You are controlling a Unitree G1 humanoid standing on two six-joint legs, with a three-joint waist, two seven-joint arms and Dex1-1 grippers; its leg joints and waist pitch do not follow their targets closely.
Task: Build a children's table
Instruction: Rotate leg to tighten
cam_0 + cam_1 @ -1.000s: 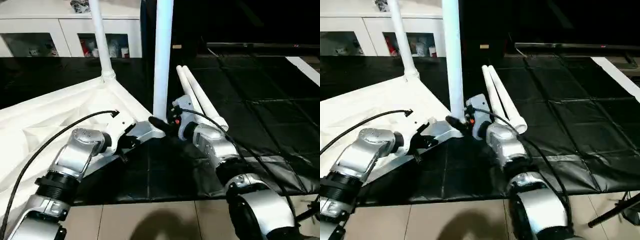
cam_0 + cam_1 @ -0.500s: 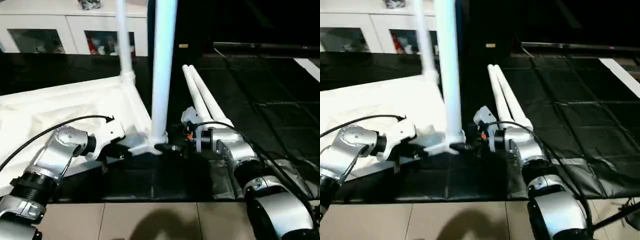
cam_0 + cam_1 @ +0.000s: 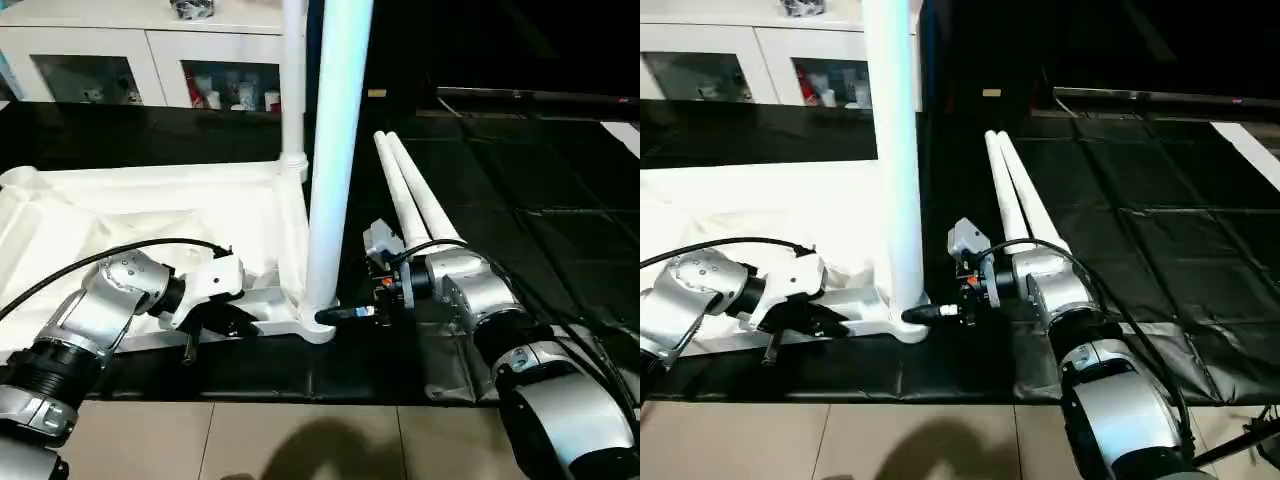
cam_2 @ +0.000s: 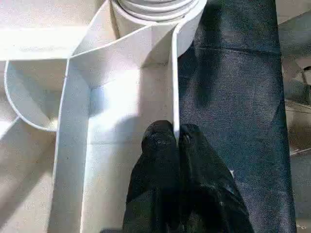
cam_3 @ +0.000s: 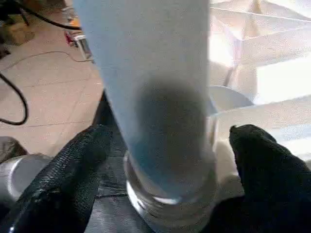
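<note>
The table top (image 3: 150, 215) lies underside up on the black mat (image 3: 520, 230), occupying the 9 o'clock half of the head view. Two legs stand in its corner sockets: the near leg (image 3: 335, 150) at centre frame, the far leg (image 3: 293, 90) towards 12 o'clock. Two spare legs (image 3: 410, 200) lie side by side on the mat at 2 o'clock, well apart from any socket.

The left gripper (image 4: 176, 141) is pressed together, pinching the thin rim wall of the top just short of the near socket. The right gripper (image 5: 165, 141) has its fingers (image 5: 77, 160) spread either side of the near leg's base.

Change noted: a second ago the right gripper was close against the leg base; its wrist has since turned, and the fingers now stand clear of the tube. The top has also swung round.

Assessment: the near leg is still being screwed in. Two legs remain to fit, so the task stands roughly half done.
</note>
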